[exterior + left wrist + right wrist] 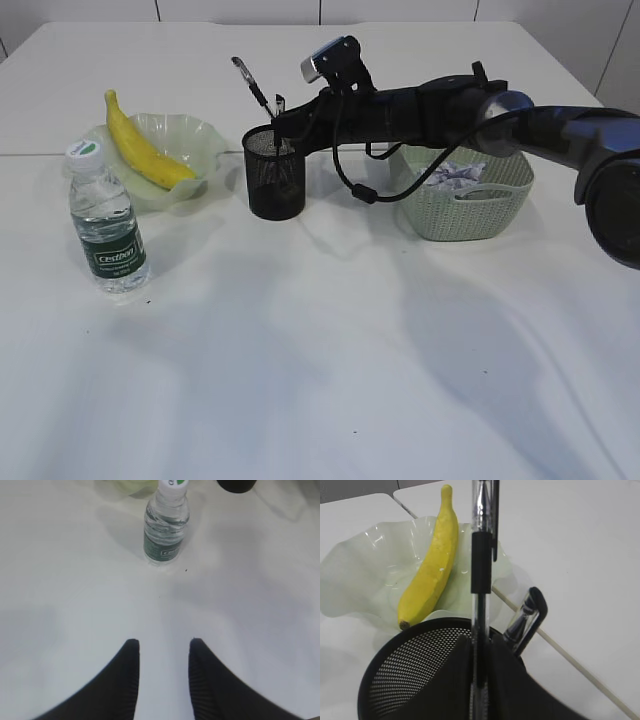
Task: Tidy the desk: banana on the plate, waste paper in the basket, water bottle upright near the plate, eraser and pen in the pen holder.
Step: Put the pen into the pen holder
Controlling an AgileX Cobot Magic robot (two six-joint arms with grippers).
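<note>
The right gripper (479, 680) is clamped on a pen (481, 555) over the holder (274, 172). The left gripper (164, 652) stands apart, empty. The banana (145, 150) lies on the plate (195, 135), far left; the bottle (106, 222) stands near it. Paper (452, 174) sits in the basket (470, 205), right.

Looks like a robot lab setup tbh: bare white worktop (330, 380), plain white panelled wall behind, black robot arm (450, 115) reaching over staged desk props.
</note>
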